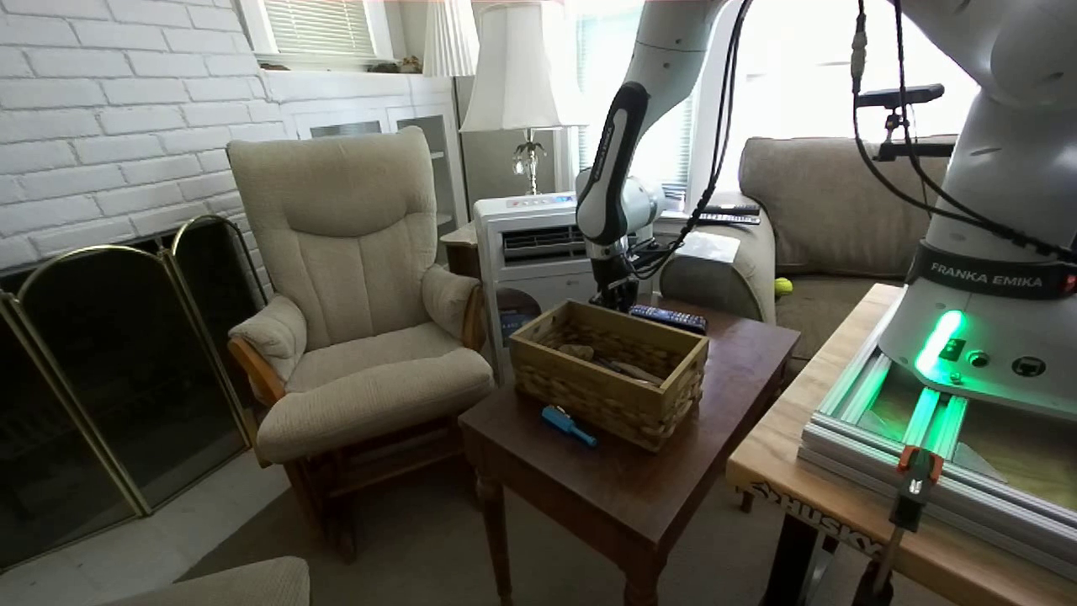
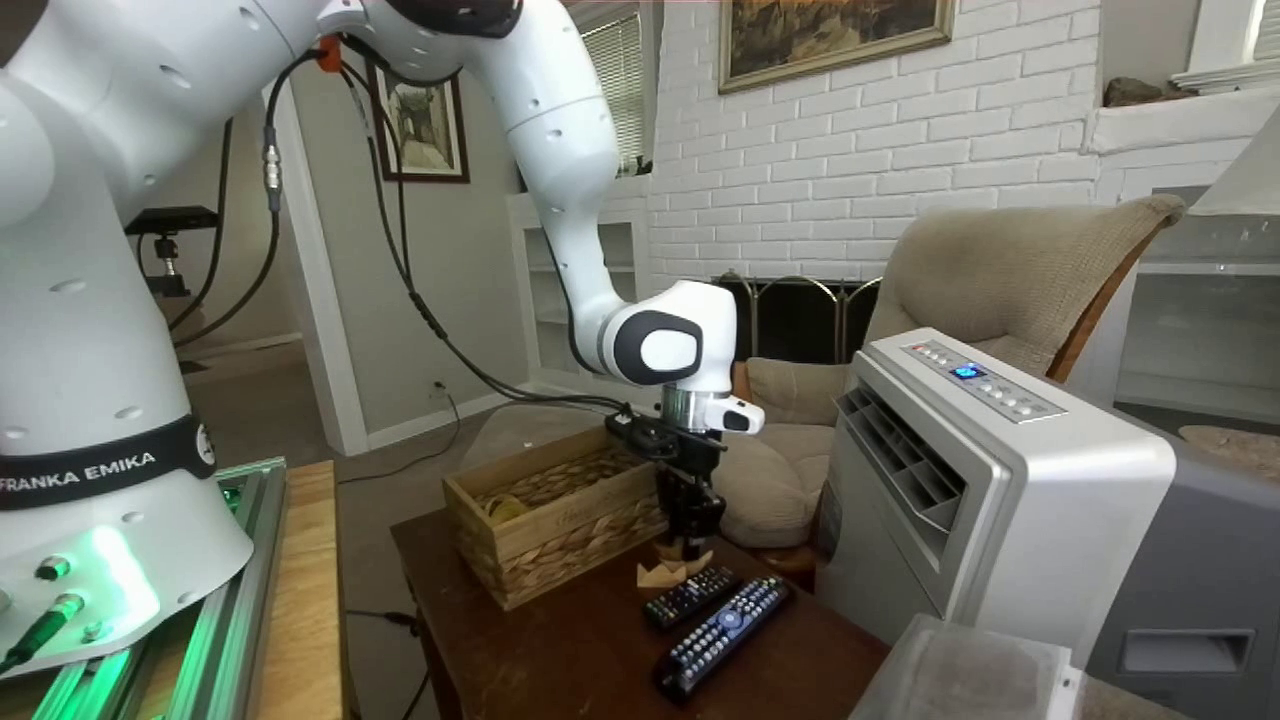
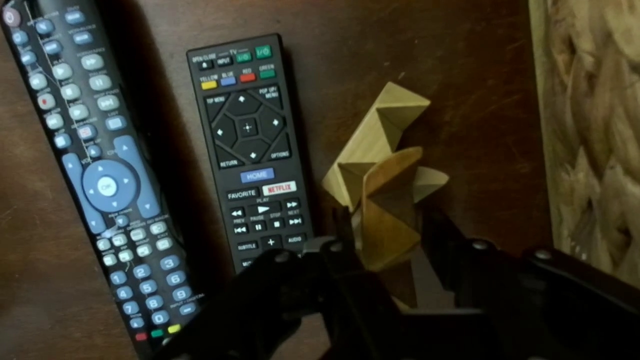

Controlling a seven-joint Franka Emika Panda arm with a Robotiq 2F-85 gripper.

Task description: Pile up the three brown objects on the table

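**Site: a home, apparently the living room**

Exterior views: white-painted brick wall [image 1: 135, 118] with a brass-framed fireplace screen [image 1: 97, 379] before the dark opening. Beige upholstered armchair [image 1: 362, 269], wooden frame, seen in both. Cushioned sofa [image 1: 824, 202] near a bright window [image 1: 791, 84]; slatted blinds [image 1: 320, 25] on another. Pale-shaded lamp [image 1: 511, 76]. Gilt-framed picture [image 2: 835, 38] hung on the brick, dark-framed picture [image 2: 425, 125] on a grey wall. Wrist view: black remote [image 3: 252, 150] with a NETFLIX key beside a longer remote [image 3: 107, 185], both on the dark wooden table [image 1: 623, 484]. Workshop element: pale wooden bench [image 1: 770, 450] marked HUSKY, carrying the robot's base [image 1: 1001, 328].
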